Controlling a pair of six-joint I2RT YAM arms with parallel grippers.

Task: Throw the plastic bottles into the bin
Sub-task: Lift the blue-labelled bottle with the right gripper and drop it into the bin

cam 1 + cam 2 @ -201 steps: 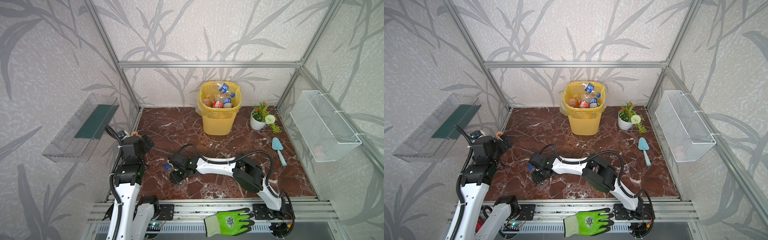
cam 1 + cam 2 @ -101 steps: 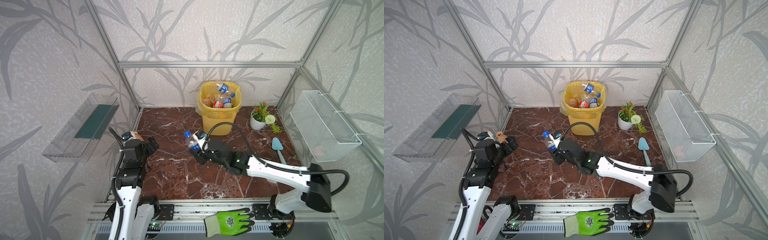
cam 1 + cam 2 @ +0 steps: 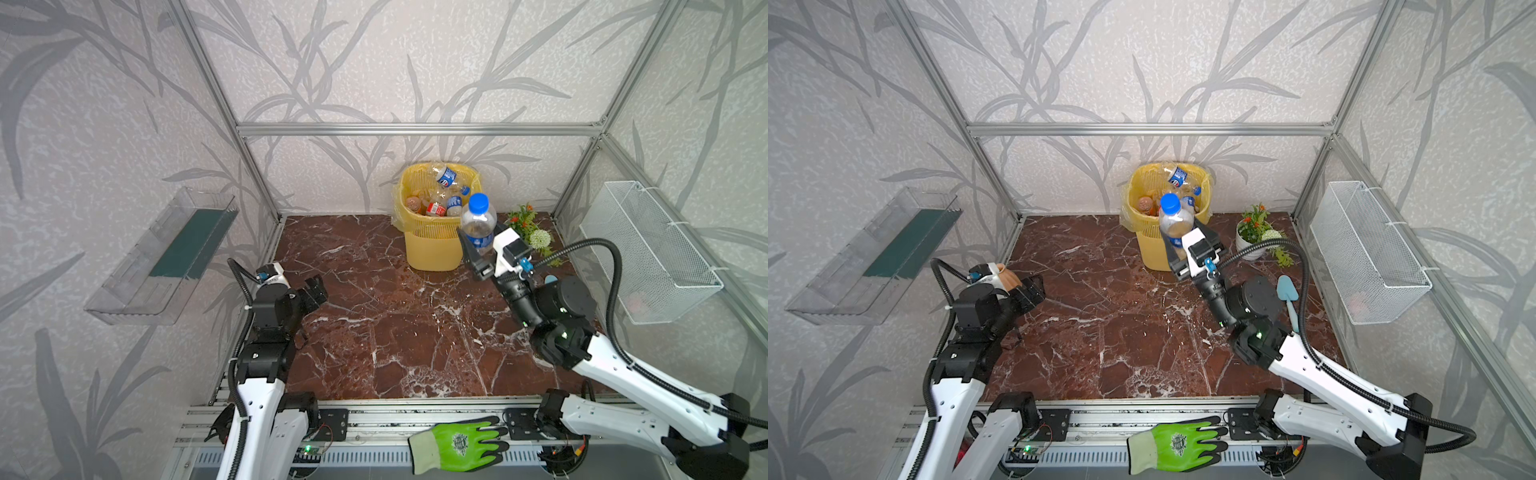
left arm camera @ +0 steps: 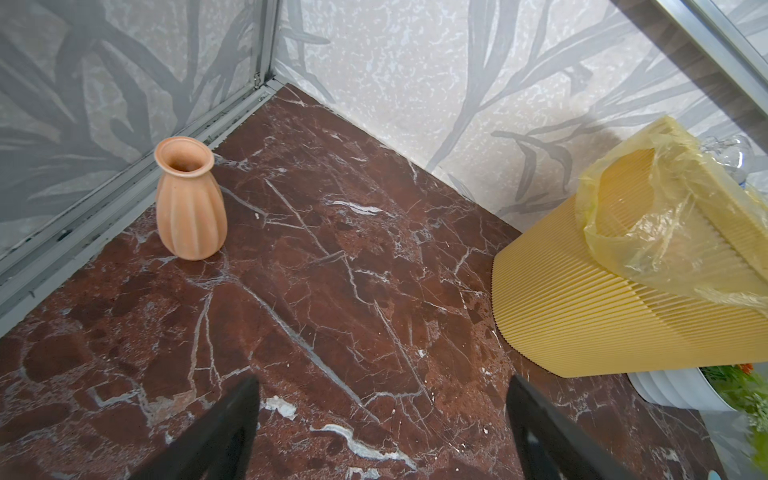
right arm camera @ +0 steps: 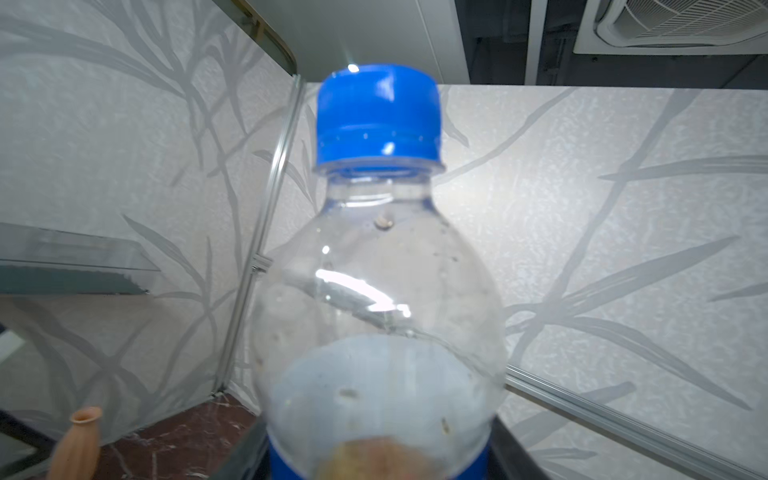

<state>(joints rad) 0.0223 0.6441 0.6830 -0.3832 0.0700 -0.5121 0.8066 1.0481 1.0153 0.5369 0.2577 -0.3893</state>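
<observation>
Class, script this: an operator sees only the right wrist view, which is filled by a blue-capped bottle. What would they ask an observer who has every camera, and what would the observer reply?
Operator: I see only the bottle. Where is the bin?
Observer: The yellow bin stands against the back wall. In both top views your bottle overlaps its near rim.
Operator: Could the left tool get in my way?
Observer: Probably not. The left tool hangs open and empty at the left side, well apart from the bin.
</observation>
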